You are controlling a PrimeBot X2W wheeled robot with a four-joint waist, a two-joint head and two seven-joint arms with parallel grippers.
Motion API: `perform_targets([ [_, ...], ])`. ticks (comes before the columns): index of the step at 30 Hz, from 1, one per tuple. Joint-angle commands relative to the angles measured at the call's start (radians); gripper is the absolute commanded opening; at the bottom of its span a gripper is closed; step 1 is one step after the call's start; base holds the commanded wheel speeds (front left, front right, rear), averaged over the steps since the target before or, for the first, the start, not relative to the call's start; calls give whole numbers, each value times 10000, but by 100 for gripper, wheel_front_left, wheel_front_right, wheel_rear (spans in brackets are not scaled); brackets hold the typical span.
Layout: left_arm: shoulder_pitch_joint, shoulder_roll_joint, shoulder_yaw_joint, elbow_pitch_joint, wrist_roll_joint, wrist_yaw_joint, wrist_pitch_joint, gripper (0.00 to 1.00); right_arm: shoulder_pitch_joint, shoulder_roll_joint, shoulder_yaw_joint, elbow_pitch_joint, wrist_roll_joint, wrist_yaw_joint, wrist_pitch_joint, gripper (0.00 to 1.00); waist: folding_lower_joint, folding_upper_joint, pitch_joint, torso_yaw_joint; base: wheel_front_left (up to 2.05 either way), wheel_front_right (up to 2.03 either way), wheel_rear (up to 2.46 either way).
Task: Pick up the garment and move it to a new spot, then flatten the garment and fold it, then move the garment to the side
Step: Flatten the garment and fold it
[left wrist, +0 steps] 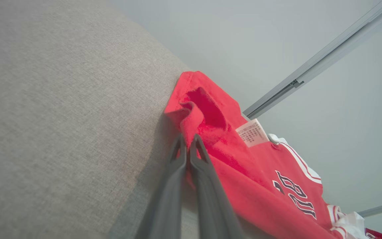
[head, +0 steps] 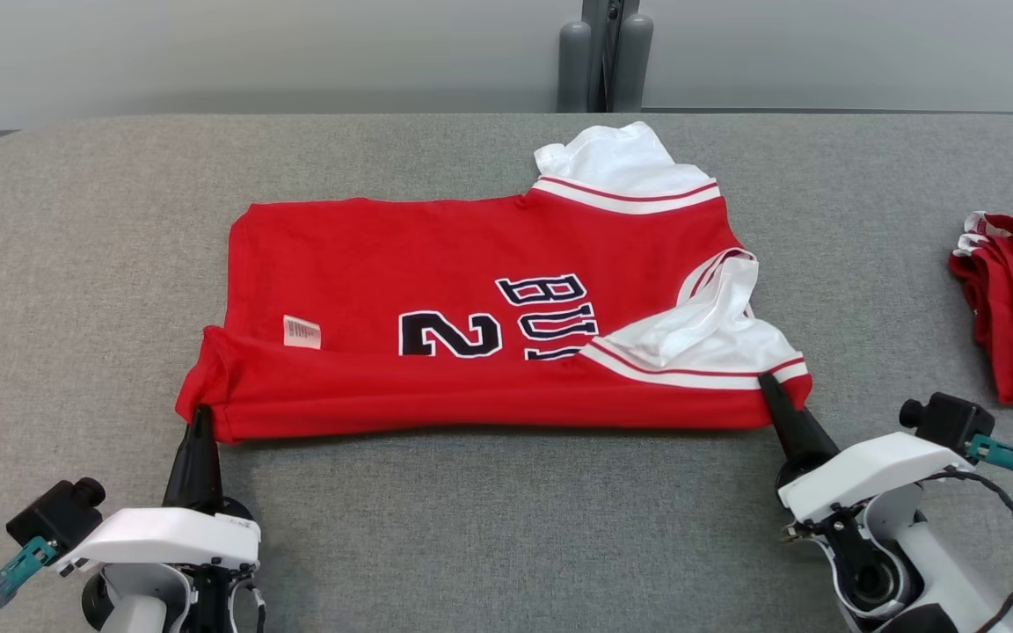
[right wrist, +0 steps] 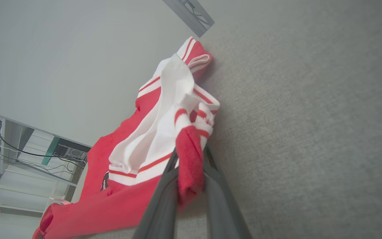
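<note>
Head view. Red jersey point(head: 471, 264): lies across the middle of the grey table point(head: 471, 545), its near long edge folded over the printed front. White sleeves are at the right end and a white care label point(head: 302, 331) is near the left end. Left gripper point(head: 200, 413): tips at the jersey's near left corner. Right gripper point(head: 770, 385): tips at the near right corner. Second red garment point(head: 1012, 316): bunched at the table's right side, well apart.

Left wrist view. Fingers point(left wrist: 177, 166) pressed together, pinching the red hem corner; label just beyond.

Right wrist view. Fingers point(right wrist: 164, 192) clamped on a red fold beside the striped white sleeve.
</note>
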Motion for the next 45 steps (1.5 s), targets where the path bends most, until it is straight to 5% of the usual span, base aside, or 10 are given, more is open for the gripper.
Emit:
perform_targets([
  [1, 123, 160, 64, -198, -15, -47, -93, 0, 63, -292, -39, -244, 194, 18, -95, 0, 0, 0, -29, 1, 0, 0, 0],
  [15, 2513, 310, -509, -2453, 84, 140, 221, 0, 2530, -1923, -742, -2911, 399, 7, 230, 0, 0, 0, -105, -11, 0, 0, 0],
  [32, 3933, 251, -1114, -2904, 326, 796, 825, 0, 4563, -796, -1793, -3651, -1041, 9, 542, 0, 0, 0, -44, -67, 0, 0, 0],
  [33, 3938, 251, -1122, -2927, 315, 840, 851, 0, 4587, -742, -1827, -3642, -1123, 9, 539, 24, 0, 0, -48, -72, 0, 0, 0],
  [35, 3934, 319, -1053, -3004, 313, 914, 875, 50, 4644, -707, -1918, -3679, -1254, 9, 540, 76, 0, 0, -54, -81, 0, 0, 0],
  [36, 3938, 379, -994, -3053, 296, 969, 890, 100, 4677, -715, -1979, -3716, -1322, 9, 530, 98, 0, 0, -56, -88, 0, 0, 0],
  [45, 3654, 1308, -494, -3965, 573, 1372, 1079, 100, 4854, -1175, -2751, -4310, -1891, 10, 666, 100, 0, 0, -44, -220, 0, 0, 0],
])
